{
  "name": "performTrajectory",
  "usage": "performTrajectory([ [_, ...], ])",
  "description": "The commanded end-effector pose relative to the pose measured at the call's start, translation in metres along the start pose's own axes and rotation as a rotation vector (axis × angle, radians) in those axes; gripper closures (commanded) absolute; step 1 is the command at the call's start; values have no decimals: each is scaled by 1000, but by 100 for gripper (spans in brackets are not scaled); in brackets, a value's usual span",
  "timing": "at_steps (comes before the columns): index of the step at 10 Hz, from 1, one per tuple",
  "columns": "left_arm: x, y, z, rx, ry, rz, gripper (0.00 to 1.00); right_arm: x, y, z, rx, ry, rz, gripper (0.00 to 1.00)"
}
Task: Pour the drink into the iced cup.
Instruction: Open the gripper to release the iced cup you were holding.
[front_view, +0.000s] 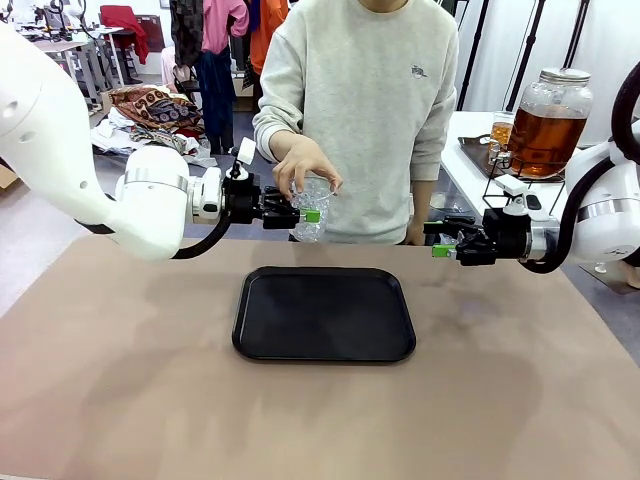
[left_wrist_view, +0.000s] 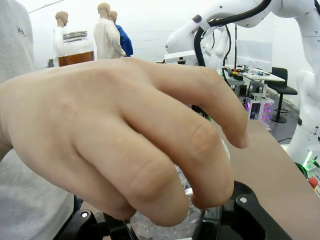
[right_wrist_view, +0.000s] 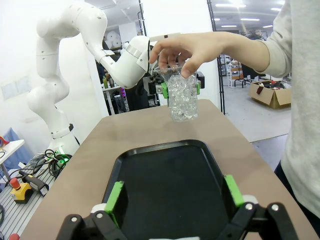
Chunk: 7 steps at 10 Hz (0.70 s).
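Observation:
The iced cup (front_view: 312, 218), a clear plastic cup full of ice, hangs above the table's far edge. My left gripper (front_view: 309, 215) is shut on it, green pads on both sides (right_wrist_view: 162, 90). A person's hand (front_view: 303, 165) grips the cup's rim from above and covers most of the left wrist view (left_wrist_view: 125, 135), with ice (left_wrist_view: 172, 227) showing below the fingers. The drink (front_view: 545, 130), amber liquid in a lidded glass jar, stands on a side table at the far right. My right gripper (front_view: 440, 249) hovers open over the table's right side, nothing between its fingers (right_wrist_view: 116, 197).
A black tray (front_view: 325, 345) lies in the middle of the brown table (front_view: 120, 380), below and in front of the cup. The person stands at the far edge. The jar rests on a wire stand beside a small glass (front_view: 501, 131).

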<state>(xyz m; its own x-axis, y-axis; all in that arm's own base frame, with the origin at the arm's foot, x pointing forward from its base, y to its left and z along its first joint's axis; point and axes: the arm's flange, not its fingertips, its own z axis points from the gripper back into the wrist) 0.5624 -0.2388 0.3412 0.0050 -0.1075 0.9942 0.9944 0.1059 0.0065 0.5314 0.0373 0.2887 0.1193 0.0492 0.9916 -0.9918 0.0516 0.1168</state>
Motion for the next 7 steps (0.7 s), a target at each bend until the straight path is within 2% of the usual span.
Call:
performTrajectory([
  [1, 2, -1, 0, 0, -4, -1, 39, 3, -1, -2, 2, 3, -1, 0],
  [2, 0, 0, 0, 0, 0, 0, 39, 3, -1, -2, 2, 3, -1, 0],
  [4, 1, 0, 2, -5, -7, -10, 0, 3, -1, -2, 2, 3, -1, 0],
  [7, 0, -7, 17, -32, -20, -39, 0, 3, -1, -2, 2, 3, -1, 0],
])
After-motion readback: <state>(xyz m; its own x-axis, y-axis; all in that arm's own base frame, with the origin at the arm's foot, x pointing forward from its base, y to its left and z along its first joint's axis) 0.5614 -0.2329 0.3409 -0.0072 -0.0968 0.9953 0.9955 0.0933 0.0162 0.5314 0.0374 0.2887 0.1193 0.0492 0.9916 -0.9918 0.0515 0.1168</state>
